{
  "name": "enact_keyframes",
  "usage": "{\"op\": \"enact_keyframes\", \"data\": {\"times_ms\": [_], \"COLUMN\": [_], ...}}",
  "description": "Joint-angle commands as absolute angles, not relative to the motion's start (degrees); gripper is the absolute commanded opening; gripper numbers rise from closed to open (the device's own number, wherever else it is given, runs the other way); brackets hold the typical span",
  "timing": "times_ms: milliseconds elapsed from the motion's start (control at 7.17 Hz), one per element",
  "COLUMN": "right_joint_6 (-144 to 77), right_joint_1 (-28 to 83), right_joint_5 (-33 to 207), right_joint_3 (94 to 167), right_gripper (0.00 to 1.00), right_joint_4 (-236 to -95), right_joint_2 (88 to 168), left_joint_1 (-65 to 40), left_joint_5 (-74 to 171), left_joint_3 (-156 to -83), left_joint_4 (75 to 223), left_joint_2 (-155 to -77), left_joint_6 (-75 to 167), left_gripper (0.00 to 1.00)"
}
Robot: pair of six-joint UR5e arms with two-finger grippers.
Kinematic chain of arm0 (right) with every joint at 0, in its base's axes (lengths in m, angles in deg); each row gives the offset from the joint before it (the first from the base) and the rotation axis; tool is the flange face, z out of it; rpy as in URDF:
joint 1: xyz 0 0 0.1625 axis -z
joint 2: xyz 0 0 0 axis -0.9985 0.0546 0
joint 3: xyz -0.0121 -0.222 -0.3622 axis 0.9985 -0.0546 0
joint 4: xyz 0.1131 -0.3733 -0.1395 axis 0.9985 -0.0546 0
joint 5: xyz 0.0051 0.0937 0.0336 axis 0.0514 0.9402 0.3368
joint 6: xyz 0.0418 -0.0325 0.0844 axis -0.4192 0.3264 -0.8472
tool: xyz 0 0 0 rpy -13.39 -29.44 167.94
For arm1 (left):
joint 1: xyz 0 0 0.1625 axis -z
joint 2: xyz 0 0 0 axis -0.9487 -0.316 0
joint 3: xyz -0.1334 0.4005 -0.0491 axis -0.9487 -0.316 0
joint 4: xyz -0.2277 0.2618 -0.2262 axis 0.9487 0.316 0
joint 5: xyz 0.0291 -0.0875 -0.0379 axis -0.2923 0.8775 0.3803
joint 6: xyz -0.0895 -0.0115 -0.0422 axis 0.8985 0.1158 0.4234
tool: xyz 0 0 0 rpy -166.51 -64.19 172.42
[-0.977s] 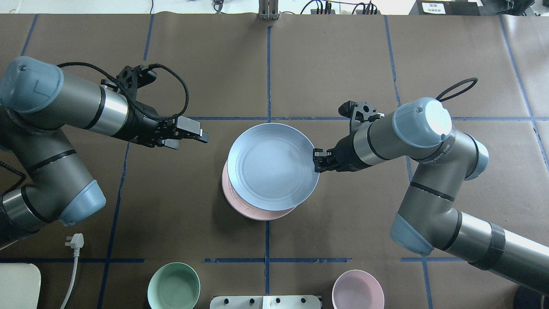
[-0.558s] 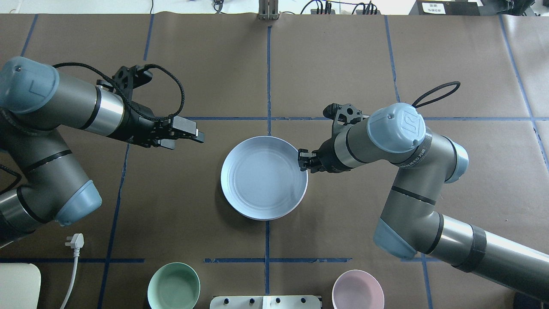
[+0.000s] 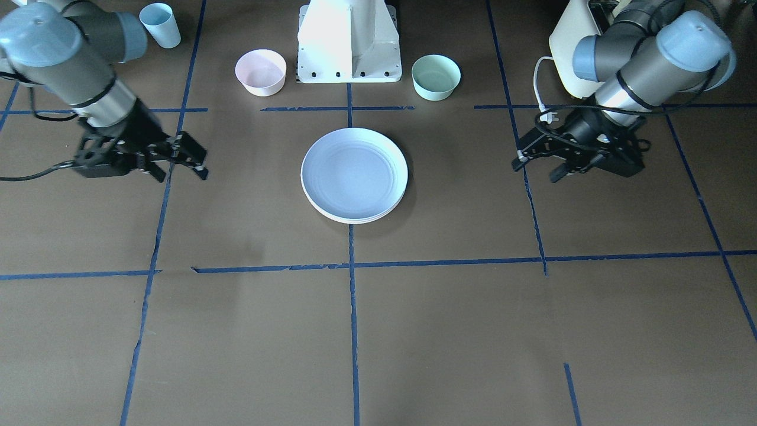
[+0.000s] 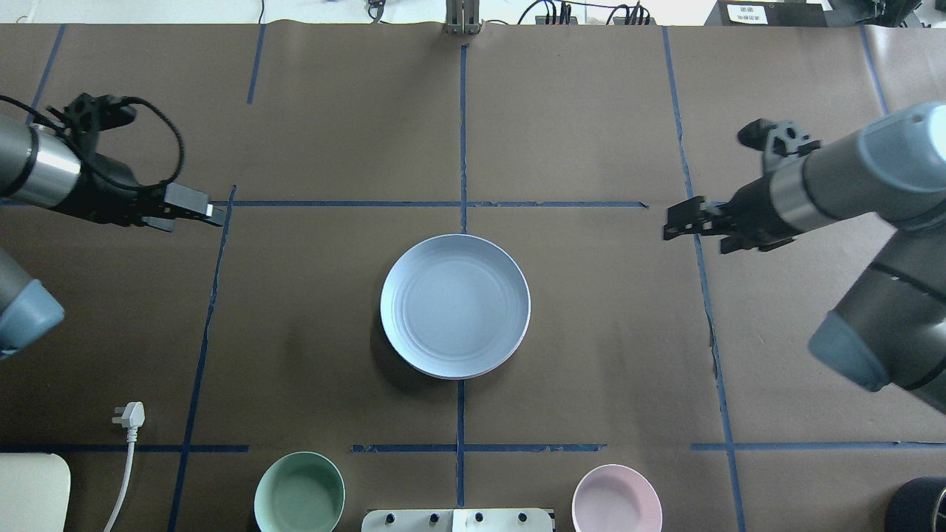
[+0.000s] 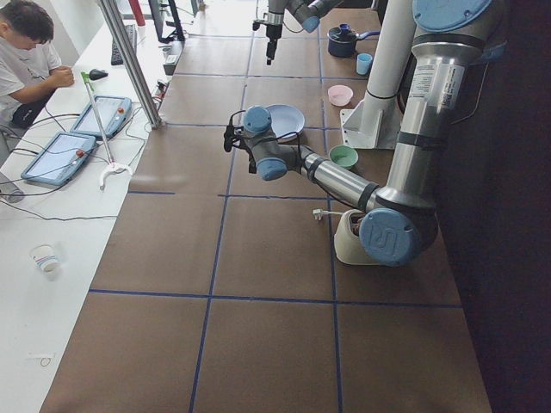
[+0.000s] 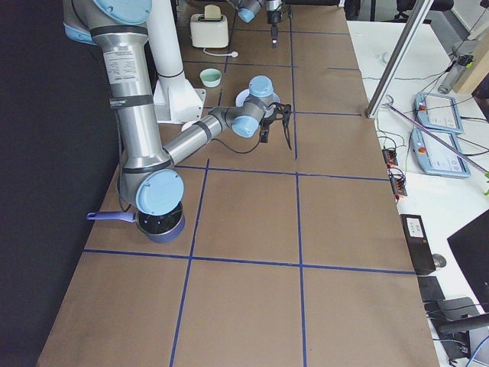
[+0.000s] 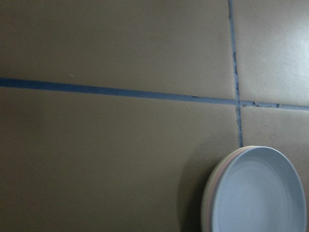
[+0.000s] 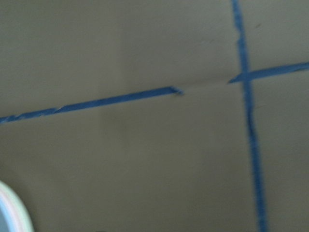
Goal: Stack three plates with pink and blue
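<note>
Counter: it is lying under brown paper, with blue tape lines dividing it into squares, and it is carrying everything below.
Right arm: it is reaching in from the robot's right edge of the counter and hanging over a blue tape line, well apart from the plates.
Left arm: it is reaching in from the opposite edge, equally far out, with a black cable looping over its wrist.
Stack of plates: it is sitting flat at the centre of the counter, over the middle tape line, between the two arms and touching neither.
Light blue plate: it is lying on top of the stack, face up, covering the plates beneath almost completely.
Pink plate: it is showing only as a thin rim under the blue one in the left wrist view.
Cream-white plate: it is peeking out as a pale rim at the bottom of the stack.
Mint bowl: it is standing near the robot's base, on its left side.
Pink bowl: it is standing near the base on the right side, well apart from the stack.
Right gripper: its fingers are standing spread wide and holding nothing.
Left gripper: its fingers are likewise standing apart, gripping nothing.
White plug: it is lying near the mint bowl, its cord trailing towards the counter's edge.
</note>
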State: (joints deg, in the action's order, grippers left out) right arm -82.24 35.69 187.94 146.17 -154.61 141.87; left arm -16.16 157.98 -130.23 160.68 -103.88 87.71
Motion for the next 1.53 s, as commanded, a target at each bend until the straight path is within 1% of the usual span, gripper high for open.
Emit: {"op": "enact_keyframes", "data": {"times_ms": [0,279,419,558,698,1116,1395], "right_joint_6": [-56.09,-28.86,-19.58,-11.22,-9.40,-9.99,-10.17], "right_joint_1": [20.31,7.74,3.85,0.59,-1.01,-1.02,-1.02], "right_joint_5": [194.62,196.39,196.83,196.92,197.62,199.12,199.12], "right_joint_3": [146.08,145.12,143.72,141.01,138.46,138.69,138.43], "right_gripper": [1.00,1.00,1.00,1.00,1.00,1.00,1.00], "right_joint_4": [-166.21,-179.66,-185.30,-186.14,-185.80,-185.62,-185.71], "right_joint_2": [146.51,149.14,149.24,150.37,151.34,151.35,151.44], "left_joint_1": [-5.01,6.15,11.25,15.39,16.74,16.40,16.58], "left_joint_5": [157.94,158.11,158.20,158.29,159.33,162.94,163.03], "left_joint_3": [-131.25,-130.82,-130.21,-128.29,-126.87,-122.21,-123.16], "left_joint_4": [143.09,126.90,121.86,117.45,115.67,115.30,114.95], "left_joint_2": [-100.67,-100.67,-100.59,-100.59,-100.24,-98.75,-96.64], "left_joint_6": [59.87,34.11,25.11,18.84,16.17,16.93,24.08], "left_gripper": [1.00,1.00,1.00,1.00,1.00,1.00,1.00]}}
